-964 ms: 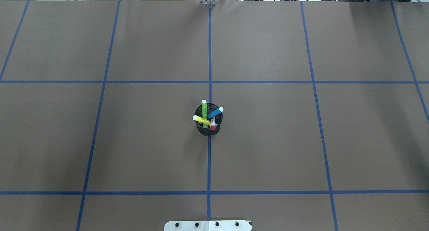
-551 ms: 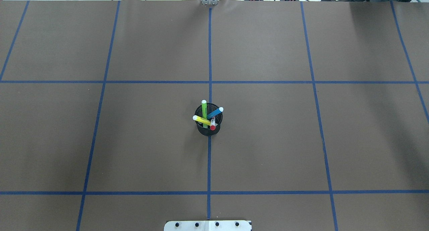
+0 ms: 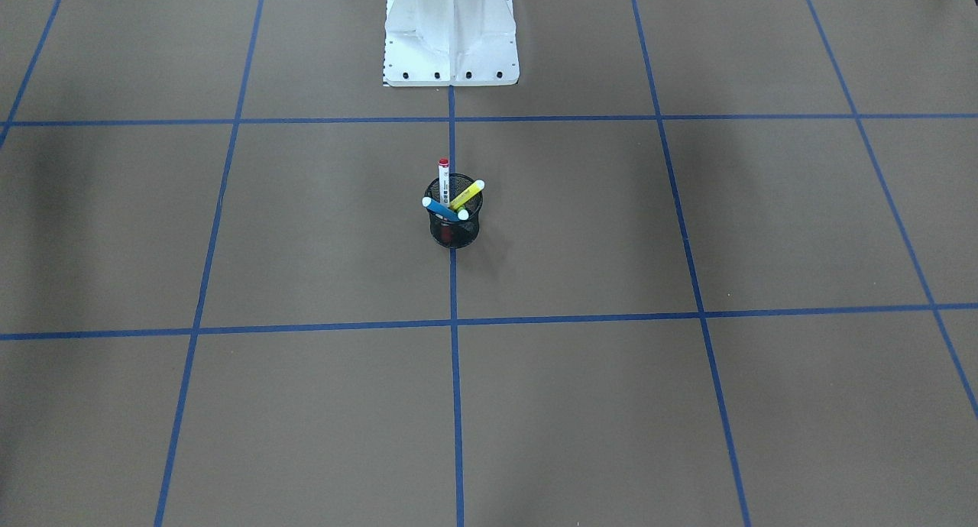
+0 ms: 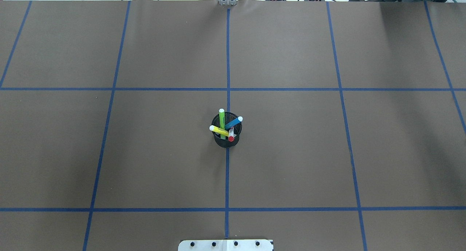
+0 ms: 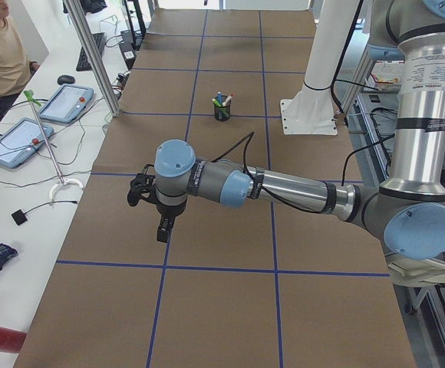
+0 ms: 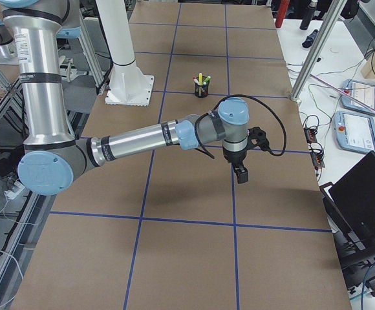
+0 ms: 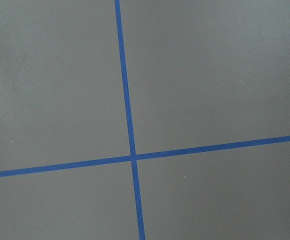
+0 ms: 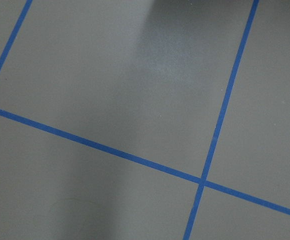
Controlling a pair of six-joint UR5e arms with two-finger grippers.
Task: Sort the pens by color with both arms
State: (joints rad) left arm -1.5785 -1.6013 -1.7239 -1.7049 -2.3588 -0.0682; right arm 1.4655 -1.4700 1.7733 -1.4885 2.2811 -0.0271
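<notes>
Four pens stand in a black mesh cup at the table's middle: neon green, blue, yellow and a white red-capped one. The front-facing view shows the cup with the red-capped pen, the yellow one and the blue one. My left gripper hangs over the table far from the cup. My right gripper hangs far from the cup on the other side. I cannot tell whether either gripper is open or shut. Both wrist views show only the brown table cover with blue tape.
The white pedestal base stands at the robot's edge of the table, also seen overhead. Blue tape lines divide the brown table cover into squares. A seated person and tablets are at a side table.
</notes>
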